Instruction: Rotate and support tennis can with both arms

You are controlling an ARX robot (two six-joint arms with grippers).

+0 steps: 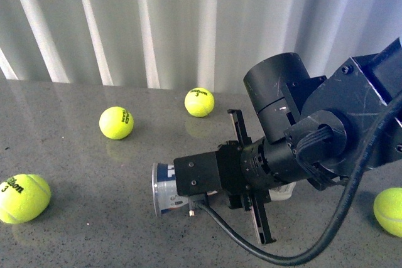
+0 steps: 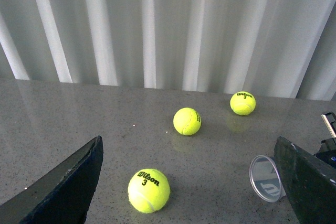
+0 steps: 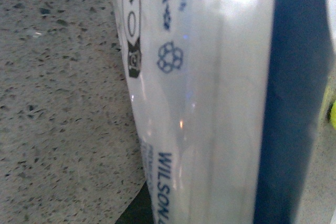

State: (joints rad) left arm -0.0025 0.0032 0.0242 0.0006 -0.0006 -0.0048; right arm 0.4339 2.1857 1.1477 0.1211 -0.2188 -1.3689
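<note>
Lower centre, the tennis can (image 1: 164, 190) lies on the tabletop (image 1: 75, 161), partly hidden by the right gripper (image 1: 201, 180), whose fingers' state I cannot tell; the left gripper (image 2: 188, 148) has its fingers (image 2: 73, 182) spread wide and empty.

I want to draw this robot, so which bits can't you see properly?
Front view: the right arm covers most of the tennis can; only the two ends show.
Front view: the fingers of the right gripper are hidden by its own body; open or shut is unclear.
Right wrist view: the can is too close; its label is blurred and cut off.
Front view: the frame edge cuts the rightmost tennis ball.
</note>
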